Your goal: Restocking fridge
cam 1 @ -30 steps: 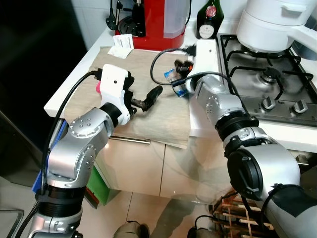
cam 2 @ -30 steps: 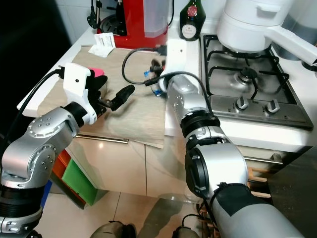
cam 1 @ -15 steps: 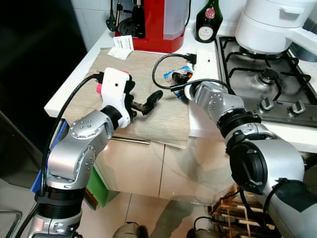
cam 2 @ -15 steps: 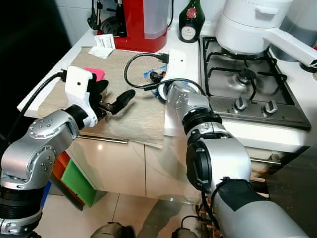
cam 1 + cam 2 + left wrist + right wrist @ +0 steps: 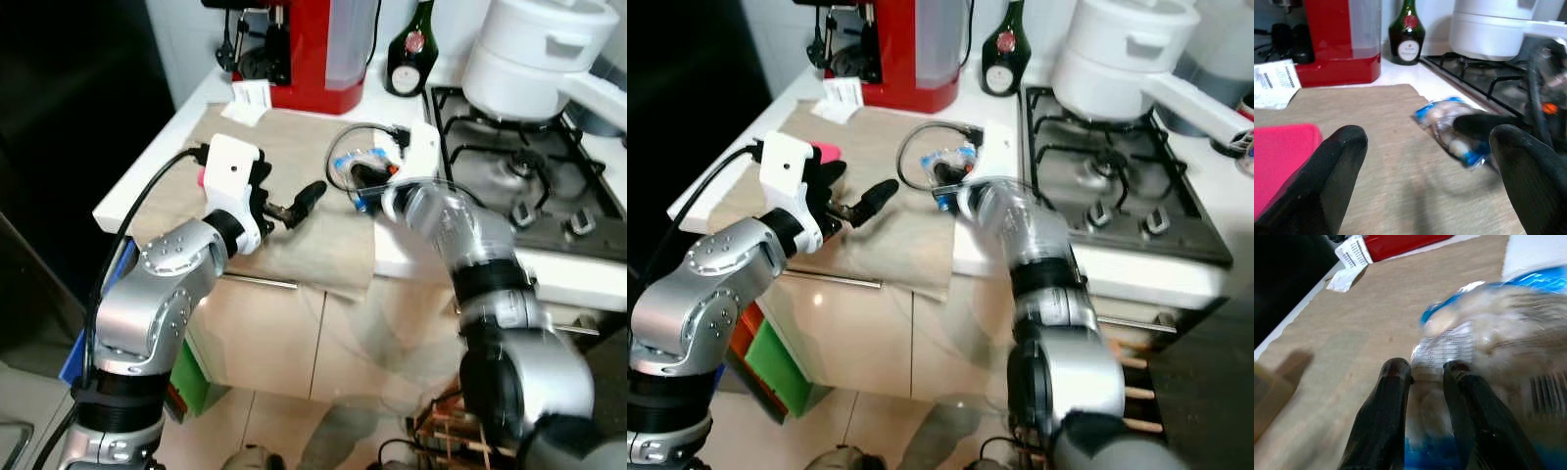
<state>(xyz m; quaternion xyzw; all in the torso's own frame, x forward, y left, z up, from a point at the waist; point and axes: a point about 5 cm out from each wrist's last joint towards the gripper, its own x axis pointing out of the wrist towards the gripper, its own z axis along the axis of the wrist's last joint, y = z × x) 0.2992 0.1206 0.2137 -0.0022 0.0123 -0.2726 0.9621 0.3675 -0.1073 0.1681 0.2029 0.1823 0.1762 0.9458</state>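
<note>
Blue-trimmed clear food packet (image 5: 1488,340), its printed label unreadable to me, lies on the counter (image 5: 157,157) mat; my right end effector (image 5: 1425,372) is over its edge. Left end effector (image 5: 1425,152) hangs open nearby.

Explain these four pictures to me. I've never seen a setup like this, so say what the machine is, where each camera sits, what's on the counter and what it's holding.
This is a humanoid robot with two silver arms ending in two-fingered black grippers. Two pictures come from its head, looking down at a kitchen counter; two come from cameras on its wrists. On the counter lie a beige mat, a red coffee machine, a dark bottle and a paper slip, next to a gas hob with a white pot. The right gripper is at a blue-and-clear food packet. The left gripper hovers open over the mat, beside a pink item.
</note>
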